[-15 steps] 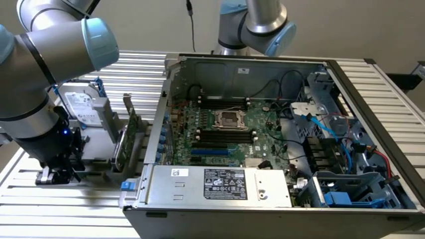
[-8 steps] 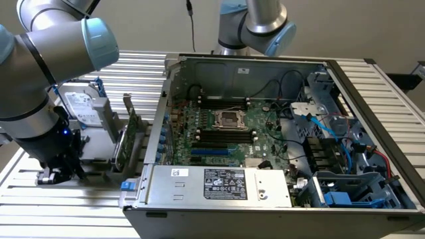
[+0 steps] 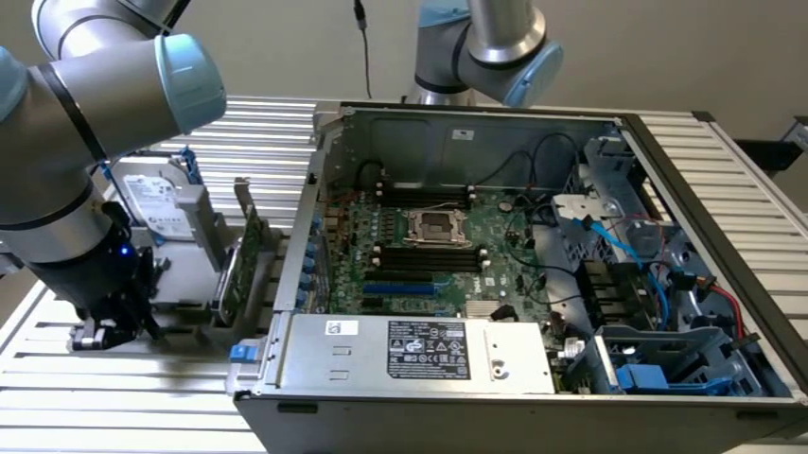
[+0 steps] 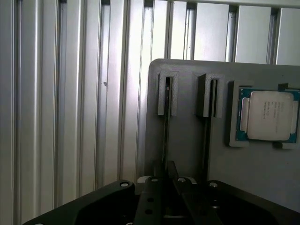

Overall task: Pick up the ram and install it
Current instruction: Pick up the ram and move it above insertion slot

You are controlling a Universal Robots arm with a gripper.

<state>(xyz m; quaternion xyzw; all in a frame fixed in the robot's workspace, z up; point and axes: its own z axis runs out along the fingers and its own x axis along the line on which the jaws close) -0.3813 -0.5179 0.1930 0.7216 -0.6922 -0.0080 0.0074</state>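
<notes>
Wrist view: ram seemingly edge-on in holder slot, long axis running straight ahead of my gripper; grip state unreadable.

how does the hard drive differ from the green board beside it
The hard drive is a thick silver block with a white label; the green board is thin. The green board stands nearer the computer case than the hard drive. Both stand on edge in the grey rack.

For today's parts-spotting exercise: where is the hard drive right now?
Exterior view's left: the hard drive stands upright on the grey holder, outside the open computer case, next to upright green circuit boards.
</notes>
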